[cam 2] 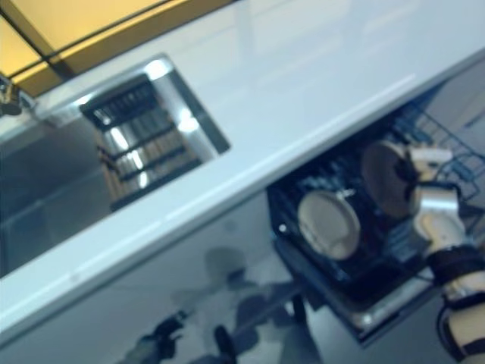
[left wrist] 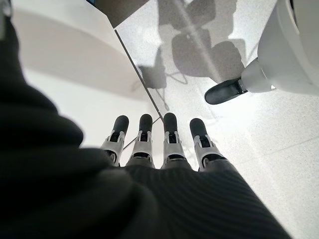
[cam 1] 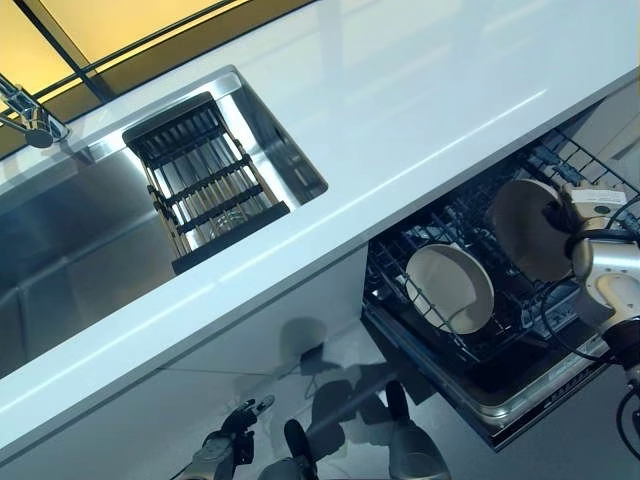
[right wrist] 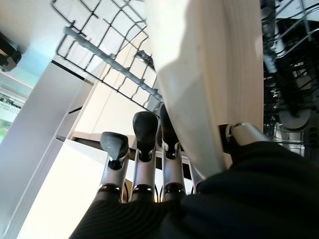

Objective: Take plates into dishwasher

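A cream plate [cam 1: 450, 288] stands on edge in the dark wire rack [cam 1: 590, 165] of the pulled-out dishwasher, under the counter at the right. A second cream plate [cam 1: 525, 225] stands upright just behind it, over the rack. My right hand [cam 1: 572, 212] is shut on this plate's right edge. In the right wrist view the plate [right wrist: 219, 64] sits between the fingers [right wrist: 144, 129] and the thumb. My left hand [cam 1: 235, 435] hangs low by the cabinet front with straight fingers [left wrist: 144, 134] and holds nothing.
The white countertop [cam 1: 400, 110] runs diagonally above the dishwasher. A steel sink [cam 1: 60, 250] with a black slatted rack [cam 1: 205, 180] and a faucet [cam 1: 30, 115] lies at the left. The dishwasher's lowered door [cam 1: 520, 400] juts out below the rack.
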Robot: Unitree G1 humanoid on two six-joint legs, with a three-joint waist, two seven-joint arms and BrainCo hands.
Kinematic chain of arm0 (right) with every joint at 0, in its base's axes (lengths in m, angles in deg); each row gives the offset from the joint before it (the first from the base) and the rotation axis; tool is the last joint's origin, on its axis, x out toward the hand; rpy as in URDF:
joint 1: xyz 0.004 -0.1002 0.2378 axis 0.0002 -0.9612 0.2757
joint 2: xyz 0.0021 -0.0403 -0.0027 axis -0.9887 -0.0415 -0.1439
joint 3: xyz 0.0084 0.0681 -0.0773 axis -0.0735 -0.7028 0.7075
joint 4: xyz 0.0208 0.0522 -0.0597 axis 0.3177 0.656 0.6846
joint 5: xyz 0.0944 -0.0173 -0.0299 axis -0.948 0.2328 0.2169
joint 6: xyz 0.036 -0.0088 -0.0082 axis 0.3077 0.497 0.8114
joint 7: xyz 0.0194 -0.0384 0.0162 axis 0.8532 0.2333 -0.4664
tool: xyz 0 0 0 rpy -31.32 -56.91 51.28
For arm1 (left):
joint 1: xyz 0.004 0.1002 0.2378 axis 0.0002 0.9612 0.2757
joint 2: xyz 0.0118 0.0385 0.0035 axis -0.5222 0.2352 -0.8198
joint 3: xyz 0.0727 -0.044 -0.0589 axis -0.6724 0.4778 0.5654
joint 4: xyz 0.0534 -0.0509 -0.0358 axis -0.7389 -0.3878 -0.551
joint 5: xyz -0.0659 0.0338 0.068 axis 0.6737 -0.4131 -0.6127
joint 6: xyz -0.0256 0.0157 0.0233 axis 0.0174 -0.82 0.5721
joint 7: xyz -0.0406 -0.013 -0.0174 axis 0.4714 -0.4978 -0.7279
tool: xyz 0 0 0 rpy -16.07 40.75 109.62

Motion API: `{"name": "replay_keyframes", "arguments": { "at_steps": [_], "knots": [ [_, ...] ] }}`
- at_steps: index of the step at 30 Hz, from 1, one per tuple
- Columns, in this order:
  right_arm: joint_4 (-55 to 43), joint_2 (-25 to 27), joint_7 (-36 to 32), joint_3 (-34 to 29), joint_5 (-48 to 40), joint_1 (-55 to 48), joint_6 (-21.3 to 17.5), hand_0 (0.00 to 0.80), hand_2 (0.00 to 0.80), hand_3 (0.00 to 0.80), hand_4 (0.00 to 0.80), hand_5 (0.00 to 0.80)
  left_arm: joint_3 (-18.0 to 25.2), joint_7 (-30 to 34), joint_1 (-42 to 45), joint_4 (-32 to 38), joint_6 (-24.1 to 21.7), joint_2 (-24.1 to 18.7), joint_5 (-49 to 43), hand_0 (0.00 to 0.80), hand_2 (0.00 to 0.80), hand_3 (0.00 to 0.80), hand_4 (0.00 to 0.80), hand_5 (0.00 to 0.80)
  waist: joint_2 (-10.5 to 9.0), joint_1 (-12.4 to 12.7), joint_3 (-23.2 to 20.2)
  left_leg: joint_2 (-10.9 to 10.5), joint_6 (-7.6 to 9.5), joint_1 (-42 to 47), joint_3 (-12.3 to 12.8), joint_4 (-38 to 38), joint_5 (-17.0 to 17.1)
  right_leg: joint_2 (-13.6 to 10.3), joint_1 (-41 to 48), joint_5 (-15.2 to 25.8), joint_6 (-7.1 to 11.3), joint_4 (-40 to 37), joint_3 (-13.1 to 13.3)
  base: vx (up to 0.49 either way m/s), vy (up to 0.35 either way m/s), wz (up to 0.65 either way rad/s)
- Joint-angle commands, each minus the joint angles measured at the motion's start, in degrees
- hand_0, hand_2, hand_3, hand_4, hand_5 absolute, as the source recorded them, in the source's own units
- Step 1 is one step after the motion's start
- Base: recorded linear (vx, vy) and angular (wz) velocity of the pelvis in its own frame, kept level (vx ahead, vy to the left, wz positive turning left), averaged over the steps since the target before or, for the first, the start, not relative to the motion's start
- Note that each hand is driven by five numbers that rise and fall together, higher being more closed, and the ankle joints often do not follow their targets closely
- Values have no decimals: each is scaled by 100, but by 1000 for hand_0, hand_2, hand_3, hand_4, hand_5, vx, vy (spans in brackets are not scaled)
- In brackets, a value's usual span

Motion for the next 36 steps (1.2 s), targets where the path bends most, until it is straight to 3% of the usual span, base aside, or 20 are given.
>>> {"name": "replay_keyframes", "arguments": {
  "at_steps": [1, 17, 22, 36],
  "knots": [
    [155, -169, 145, 274, 491, 335, 461, 800, 800, 800, 800, 800, -196, -51, -261, -220, -148, -88, 137, 0, 0, 0, 0, 0, -426, 201, -127, -10, 26, 180, -281, -9, -172, -217, -78, 69, 232, 15, -145, 0, 0, 0],
    [1069, -766, -184, 1266, 735, 769, 769, 800, 800, 800, 800, 800, -205, 22, -332, -363, -215, -146, 71, 0, 0, 0, 0, 0, -422, 509, -177, -1, 34, 97, -437, -9, -145, -298, -42, 61, 239, 15, -320, 2, -11, 3],
    [1541, -909, -136, 1506, 403, 864, 756, 800, 800, 800, 800, 800, -221, 70, -355, -432, -248, -193, 37, 0, 0, 0, 0, 0, -419, 621, -173, 6, 31, 43, -488, -9, -122, -320, -56, 71, 252, 15, -390, -6, -36, 8],
    [2415, -1217, 82, 1348, -704, 795, 413, 800, 800, 800, 800, 800, -244, 165, -523, -547, -362, -240, -58, 0, 0, 0, 0, 0, -407, 732, -100, -2, 38, -52, -612, -9, -94, -352, -91, 94, 259, 15, -455, -5, -8, 2]
  ]
}}
